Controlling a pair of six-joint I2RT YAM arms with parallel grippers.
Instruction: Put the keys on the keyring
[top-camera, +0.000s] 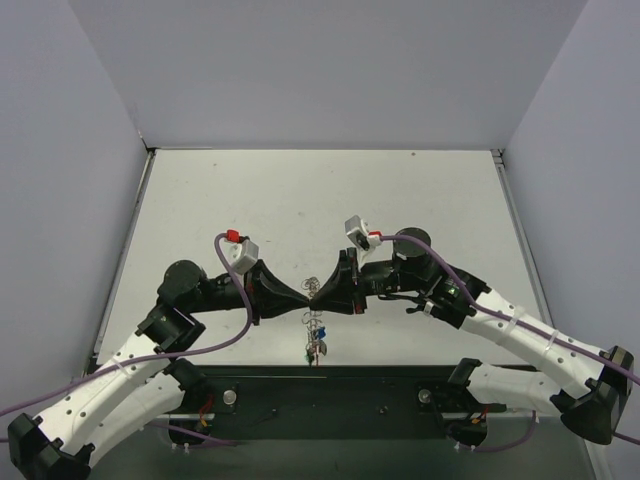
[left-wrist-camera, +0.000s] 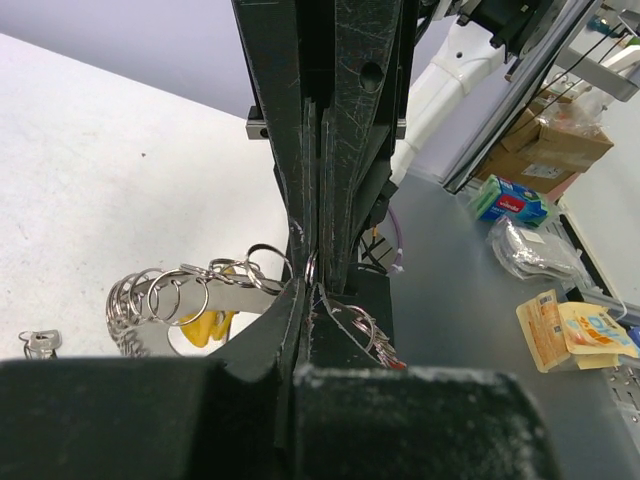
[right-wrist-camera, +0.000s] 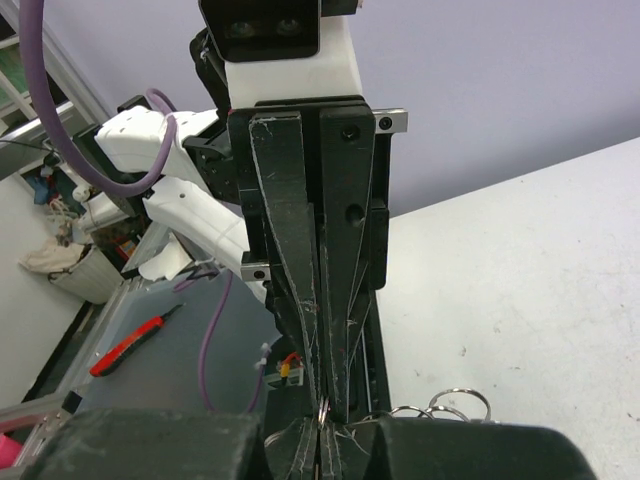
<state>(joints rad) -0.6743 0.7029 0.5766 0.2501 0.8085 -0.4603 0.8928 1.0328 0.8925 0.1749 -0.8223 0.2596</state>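
My left gripper (top-camera: 300, 297) and right gripper (top-camera: 326, 296) meet tip to tip above the middle of the white table (top-camera: 300, 200), both shut. A thin silvery rim of the keyring (right-wrist-camera: 322, 408) is pinched where the tips meet; it also shows in the left wrist view as the keyring (left-wrist-camera: 312, 268). Small split rings (left-wrist-camera: 160, 298) bunch beside it, with a yellow key head (left-wrist-camera: 205, 325) under them. More keys (top-camera: 316, 345), blue and red among them, hang below the grippers.
The black base plate (top-camera: 330, 400) runs along the near edge. Grey walls close in the table on three sides. Off the table are a cardboard box (left-wrist-camera: 555, 145), yellow packets (left-wrist-camera: 570, 335) and a red-handled tool (right-wrist-camera: 130, 345).
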